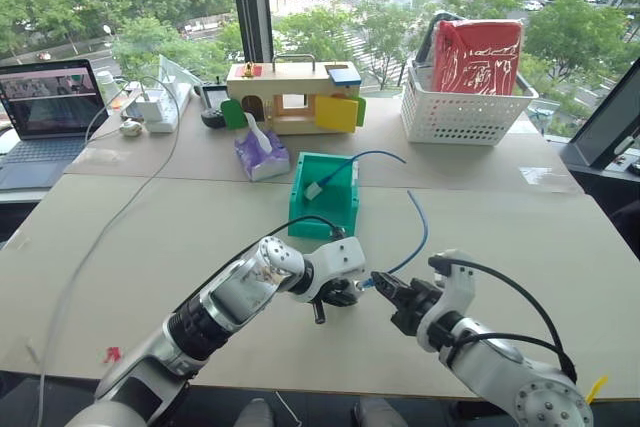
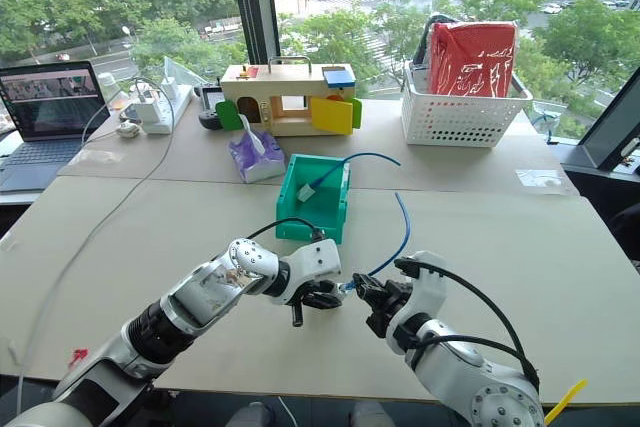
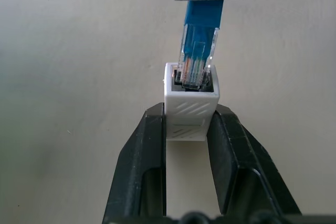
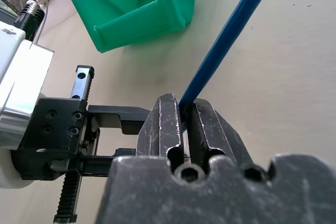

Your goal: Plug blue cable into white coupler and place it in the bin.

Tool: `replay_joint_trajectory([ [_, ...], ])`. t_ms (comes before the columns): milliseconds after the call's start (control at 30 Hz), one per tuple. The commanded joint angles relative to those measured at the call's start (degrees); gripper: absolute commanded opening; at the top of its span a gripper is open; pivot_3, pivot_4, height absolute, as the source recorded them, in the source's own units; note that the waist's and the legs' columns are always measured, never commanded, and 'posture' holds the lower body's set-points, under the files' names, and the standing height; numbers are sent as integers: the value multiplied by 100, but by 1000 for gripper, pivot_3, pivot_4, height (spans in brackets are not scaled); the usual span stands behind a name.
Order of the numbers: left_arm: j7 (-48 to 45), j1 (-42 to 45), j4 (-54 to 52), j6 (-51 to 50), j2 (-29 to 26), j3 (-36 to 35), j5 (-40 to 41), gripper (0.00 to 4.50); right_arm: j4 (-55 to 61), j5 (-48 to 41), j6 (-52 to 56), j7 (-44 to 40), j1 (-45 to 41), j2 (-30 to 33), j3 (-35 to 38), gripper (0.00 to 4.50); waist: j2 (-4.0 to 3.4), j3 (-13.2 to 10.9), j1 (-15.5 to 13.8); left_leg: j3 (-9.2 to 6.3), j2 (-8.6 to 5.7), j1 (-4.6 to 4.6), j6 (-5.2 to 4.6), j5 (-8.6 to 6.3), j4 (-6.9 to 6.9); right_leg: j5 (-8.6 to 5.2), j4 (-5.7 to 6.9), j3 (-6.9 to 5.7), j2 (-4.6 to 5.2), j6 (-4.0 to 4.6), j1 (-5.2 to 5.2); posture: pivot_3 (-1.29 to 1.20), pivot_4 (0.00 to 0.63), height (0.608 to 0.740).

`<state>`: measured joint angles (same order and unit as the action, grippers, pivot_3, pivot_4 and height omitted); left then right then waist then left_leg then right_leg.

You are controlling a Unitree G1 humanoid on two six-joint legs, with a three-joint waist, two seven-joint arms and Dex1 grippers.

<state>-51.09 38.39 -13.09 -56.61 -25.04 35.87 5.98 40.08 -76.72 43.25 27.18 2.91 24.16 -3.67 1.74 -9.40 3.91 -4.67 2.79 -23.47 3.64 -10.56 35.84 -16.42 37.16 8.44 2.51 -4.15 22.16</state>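
My left gripper [image 1: 348,293] is shut on the white coupler [image 3: 190,114], a tiny boxy piece held between its two black fingers. My right gripper [image 1: 385,285] is shut on the blue cable [image 4: 231,30] just behind its clear plug [image 3: 197,66]. The plug's tip sits in the mouth of the coupler's socket. Both grippers meet above the table near its front edge. From there the cable [image 1: 420,227] curves up and back to its other end, which is free, to the right of the teal bin [image 1: 340,209]. The bin stands just behind the grippers.
A white lattice basket [image 1: 462,112] with a red bag stands at the back right. A wooden toy box [image 1: 290,97] and a purple tissue pack [image 1: 260,155] are behind the bin. A laptop [image 1: 45,107], a power strip [image 1: 160,107] and a long white cord [image 1: 120,209] lie to the left.
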Motion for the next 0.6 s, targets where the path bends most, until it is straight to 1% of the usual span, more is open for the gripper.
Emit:
replay_joint_trajectory([
  [33,150,-109,192,-253,-62,291,-137,624,78,-94,270,-135,-104,51,-259,0,0,1,1,0,0,0,0,0,0,0,0,0,0,0,0,0,150,740],
  [267,194,-114,184,-251,-52,294,-135,624,32,-65,418,-260,-214,142,-295,0,1,1,-4,0,0,-1,0,0,0,0,0,0,0,0,0,0,150,740],
  [400,217,-146,156,-285,-55,261,-113,624,2,-162,380,-253,-141,25,-289,0,1,1,-2,0,0,-2,0,0,0,0,-2,1,0,0,0,0,150,740],
  [600,336,-269,91,-382,13,173,-53,624,-263,-262,503,-475,45,-81,-370,0,7,25,13,1,0,3,0,0,-5,0,-4,2,0,0,-1,0,150,740],
])
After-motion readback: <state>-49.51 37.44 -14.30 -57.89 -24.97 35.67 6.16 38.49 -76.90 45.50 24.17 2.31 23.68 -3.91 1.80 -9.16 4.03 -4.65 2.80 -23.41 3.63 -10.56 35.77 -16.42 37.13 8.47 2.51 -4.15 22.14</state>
